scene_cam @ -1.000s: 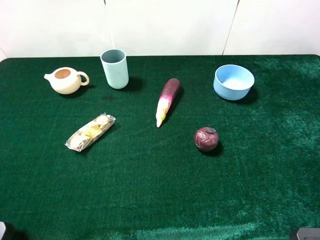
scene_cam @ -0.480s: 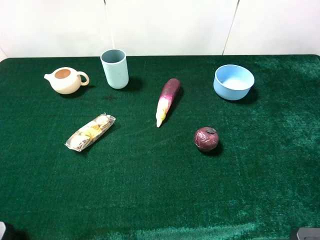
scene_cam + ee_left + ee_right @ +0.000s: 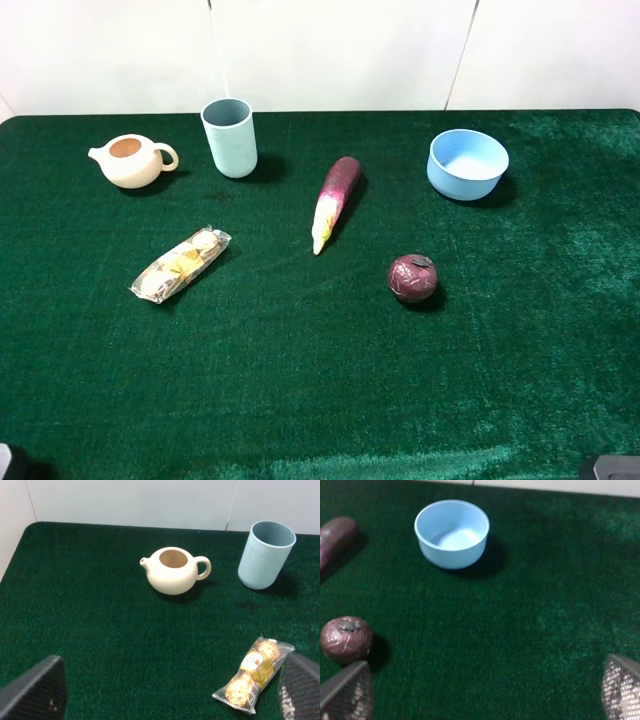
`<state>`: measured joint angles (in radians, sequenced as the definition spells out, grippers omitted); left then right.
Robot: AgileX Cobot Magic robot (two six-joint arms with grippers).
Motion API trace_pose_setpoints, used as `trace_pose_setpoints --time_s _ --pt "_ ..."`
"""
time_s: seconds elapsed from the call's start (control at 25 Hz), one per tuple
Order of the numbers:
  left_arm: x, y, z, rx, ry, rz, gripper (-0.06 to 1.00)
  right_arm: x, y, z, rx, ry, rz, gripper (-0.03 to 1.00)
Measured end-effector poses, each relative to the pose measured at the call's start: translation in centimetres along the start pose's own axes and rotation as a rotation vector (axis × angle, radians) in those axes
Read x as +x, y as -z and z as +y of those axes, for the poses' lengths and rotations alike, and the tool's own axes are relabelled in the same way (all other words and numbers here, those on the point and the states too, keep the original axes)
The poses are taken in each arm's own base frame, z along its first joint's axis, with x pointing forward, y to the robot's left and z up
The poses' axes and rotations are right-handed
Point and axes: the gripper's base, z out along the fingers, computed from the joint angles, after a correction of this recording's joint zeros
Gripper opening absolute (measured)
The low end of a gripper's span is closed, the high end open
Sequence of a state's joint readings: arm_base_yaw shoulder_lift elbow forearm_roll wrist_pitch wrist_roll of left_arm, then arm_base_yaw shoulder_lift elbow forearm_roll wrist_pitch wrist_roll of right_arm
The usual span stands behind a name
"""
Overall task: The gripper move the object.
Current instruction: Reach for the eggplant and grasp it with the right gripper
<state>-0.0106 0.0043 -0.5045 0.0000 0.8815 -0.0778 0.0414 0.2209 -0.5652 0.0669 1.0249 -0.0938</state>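
The object, a long eggplant (image 3: 335, 198), purple with a pale yellow tip, lies on the green cloth near the middle back, tip pointing toward the front. Its purple end shows at the edge of the right wrist view (image 3: 335, 536). My left gripper (image 3: 172, 680) is open and empty, with its fingers (image 3: 35, 690) spread wide over the front left of the table. My right gripper (image 3: 482, 682) is open and empty, with its fingers (image 3: 620, 685) spread wide over the front right. Both grippers are far from the eggplant.
A dark-red ball-like fruit (image 3: 412, 277) lies front right of the eggplant. A blue bowl (image 3: 467, 164) stands back right. A blue cup (image 3: 229, 137) and a cream teapot (image 3: 132, 160) stand back left. A packet of wrapped sweets (image 3: 181, 264) lies left of centre.
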Motion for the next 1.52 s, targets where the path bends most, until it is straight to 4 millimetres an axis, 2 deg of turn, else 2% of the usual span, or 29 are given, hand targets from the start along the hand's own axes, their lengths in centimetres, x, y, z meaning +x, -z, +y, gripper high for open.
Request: trace_pose_setpoints --time_s 0.28,0.64,0.92,1.16,1.52 --pt "0.0 0.0 0.0 0.000 0.000 0.000 0.84 -2.3 -3.5 0.0 -0.048 0.016 0.197 0.69" --pt "0.0 0.0 0.0 0.000 0.000 0.000 0.84 -3.1 -8.0 0.8 -0.155 0.062 0.395 0.69" --pt "0.0 0.0 0.0 0.000 0.000 0.000 0.84 -3.4 -10.9 3.1 -0.248 0.095 0.455 0.69" --pt "0.0 0.0 0.0 0.000 0.000 0.000 0.84 -3.6 -13.4 6.0 -0.335 0.186 0.476 0.69" --pt "0.0 0.0 0.0 0.000 0.000 0.000 0.84 -6.3 -16.4 10.5 -0.412 0.258 0.515 0.69"
